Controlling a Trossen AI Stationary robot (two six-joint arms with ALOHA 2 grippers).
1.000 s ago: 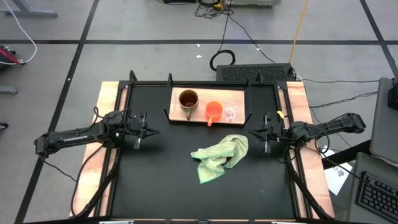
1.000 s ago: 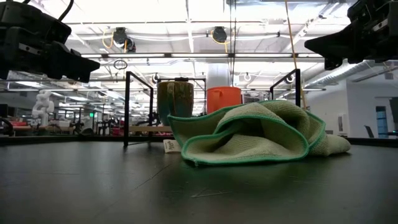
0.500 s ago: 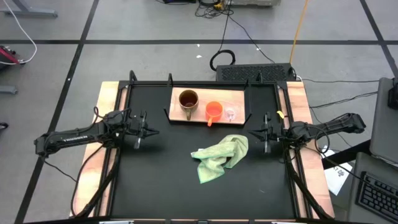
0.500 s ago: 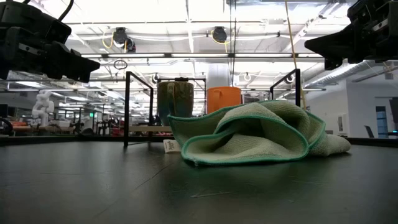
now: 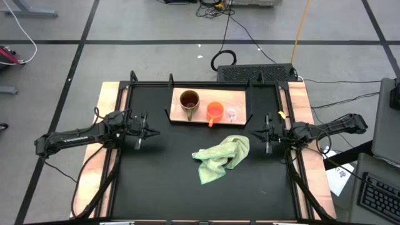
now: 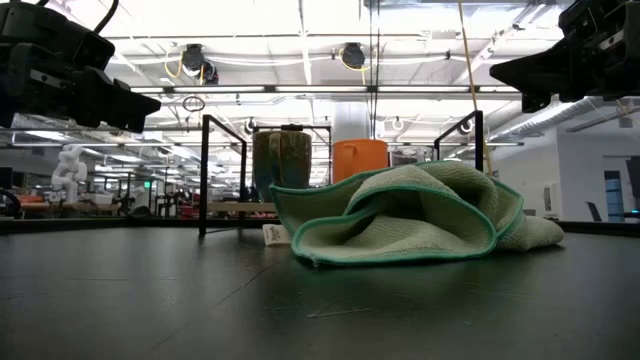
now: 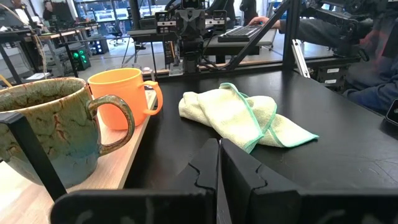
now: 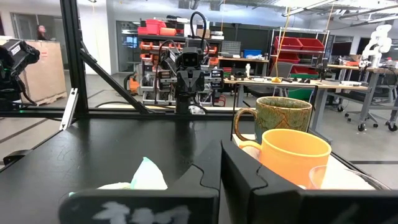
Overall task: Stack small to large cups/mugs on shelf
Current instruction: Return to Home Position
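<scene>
Parking: my left claw (image 5: 144,130) hangs over the left side of the worktop (image 5: 156,187) and my right claw (image 5: 265,134) over the right side. Both are well apart from the cups, so nothing gets knocked.
Claw state: fingers pressed together on both, nothing held. I judge no cup needs carrying now.
Shelf (image 5: 239,95): at the far edge of the worktop, between my two arms.
Cups: brown mug (image 5: 189,100), orange cup (image 5: 214,110) and glass cup (image 5: 232,113) stand upright in one row on the shelf. The biggest is toward my left, the smallest toward my right.
Spacing: the orange cup is just beside the glass cup, with the brown mug near it.
Cloth (image 5: 222,156): crumpled on the worktop in front of the shelf, nearer my right claw. It touches no cup.
Progress: sorting looks done, and only homing the arms is left.
</scene>
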